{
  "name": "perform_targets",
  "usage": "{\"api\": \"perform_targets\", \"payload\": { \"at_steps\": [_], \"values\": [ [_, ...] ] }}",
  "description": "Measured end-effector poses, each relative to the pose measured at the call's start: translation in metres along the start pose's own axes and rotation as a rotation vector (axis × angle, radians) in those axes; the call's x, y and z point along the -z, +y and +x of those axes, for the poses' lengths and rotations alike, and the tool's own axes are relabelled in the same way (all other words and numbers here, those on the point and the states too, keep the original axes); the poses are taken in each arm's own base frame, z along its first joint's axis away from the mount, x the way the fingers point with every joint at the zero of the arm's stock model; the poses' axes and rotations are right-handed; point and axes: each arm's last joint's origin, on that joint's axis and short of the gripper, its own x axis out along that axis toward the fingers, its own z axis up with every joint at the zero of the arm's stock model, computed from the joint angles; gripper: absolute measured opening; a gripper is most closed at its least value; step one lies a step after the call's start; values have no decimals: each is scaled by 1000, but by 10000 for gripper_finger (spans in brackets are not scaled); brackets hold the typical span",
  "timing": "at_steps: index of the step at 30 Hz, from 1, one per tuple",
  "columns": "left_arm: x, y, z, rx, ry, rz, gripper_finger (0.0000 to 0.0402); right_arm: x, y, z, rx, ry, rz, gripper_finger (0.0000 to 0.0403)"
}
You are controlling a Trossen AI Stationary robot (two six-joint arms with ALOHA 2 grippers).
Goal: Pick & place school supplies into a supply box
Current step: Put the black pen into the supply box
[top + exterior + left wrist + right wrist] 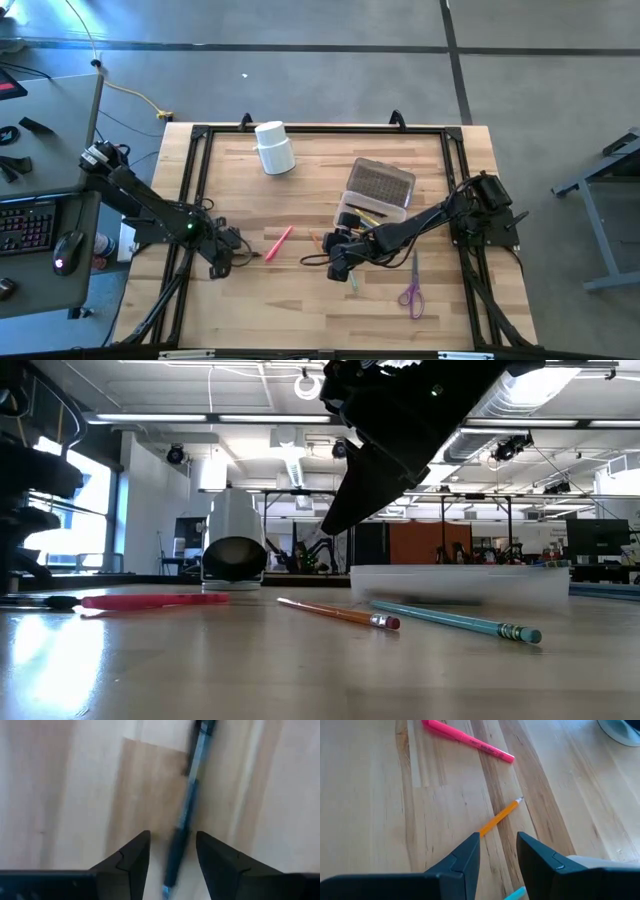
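From table height I see the clear supply box (pixel 460 584) on the wood. Just in front of it lie an orange pencil (pixel 338 613) and a teal pencil (pixel 455 620). A pink marker (pixel 150 601) lies well off to its side, a white cylinder standing upright behind that. A dark arm (pixel 400 420) hangs above the box.

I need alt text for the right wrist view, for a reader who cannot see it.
The right end effector, fingers open, hovers over an orange pencil lying on the wooden table. A pink pen lies beyond it.
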Motion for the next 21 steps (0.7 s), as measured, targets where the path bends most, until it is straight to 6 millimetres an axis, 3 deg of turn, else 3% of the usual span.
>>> {"api": "perform_targets", "payload": {
  "at_steps": [4,14,21],
  "values": [
    [-1,0,3,-45,-17,9,175,-1,0,0,5,-7,3,112],
    [-2,-1,8,-81,-13,2,43,-18,6,-3,-47,-143,19,112],
    [-11,-7,4,-79,-103,-29,40,-26,10,-5,-117,-218,-49,112]
  ]
}}
